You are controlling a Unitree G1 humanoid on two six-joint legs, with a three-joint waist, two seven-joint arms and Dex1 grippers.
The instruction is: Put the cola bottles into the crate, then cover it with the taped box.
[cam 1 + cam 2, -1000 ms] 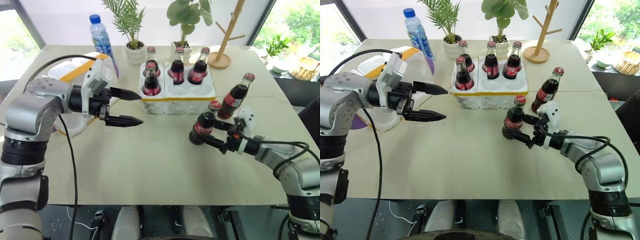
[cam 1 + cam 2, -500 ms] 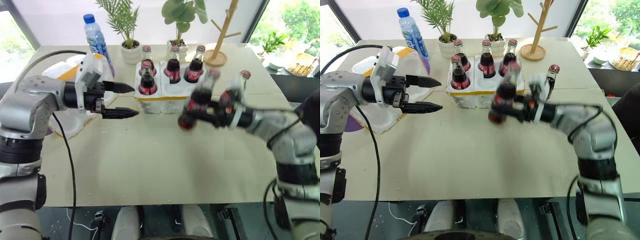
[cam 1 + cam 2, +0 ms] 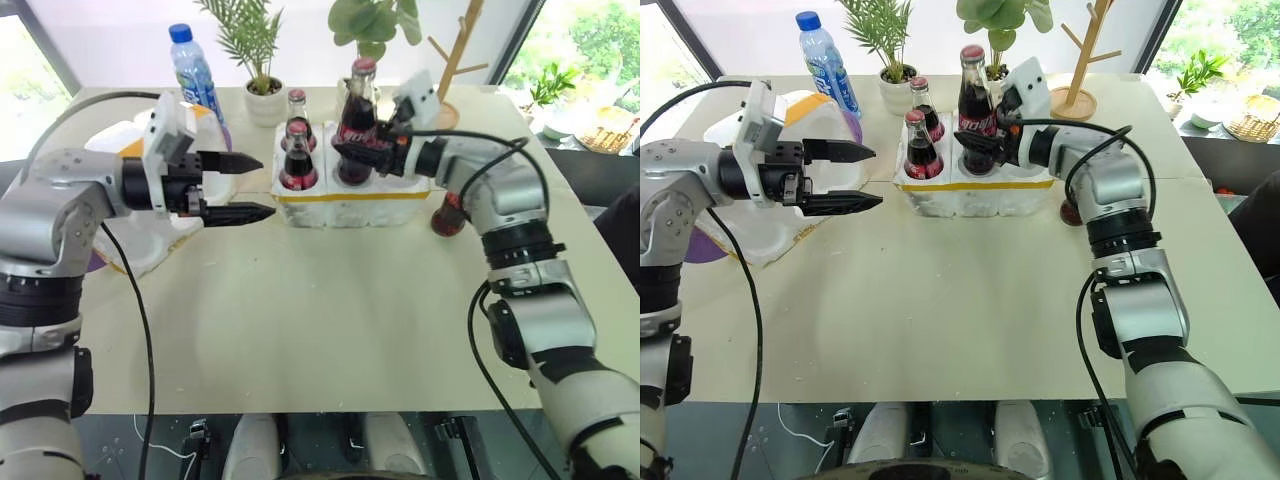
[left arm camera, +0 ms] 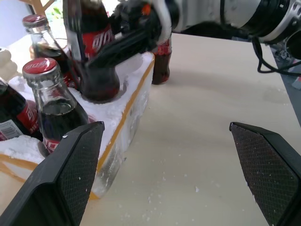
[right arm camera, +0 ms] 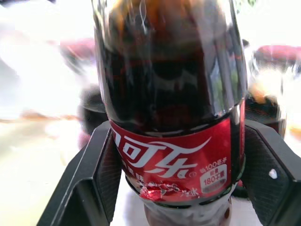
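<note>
Two grippers show across the upper frame: at the left, the left gripper (image 3: 245,187) hangs spread and empty before the taped box (image 3: 120,145); at centre, the crate (image 3: 350,205) holds bottles; at the right, the right gripper (image 3: 350,155) pinches a cola bottle (image 3: 358,125) upright over the crate's front middle well, and another bottle (image 3: 447,215) stands behind the arm.

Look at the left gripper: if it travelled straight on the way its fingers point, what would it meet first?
Most likely the crate. The left gripper, open, points sideways across the table at its near corner, where a cola bottle stands in a well. Depth is unclear, so it might pass just in front.
</note>
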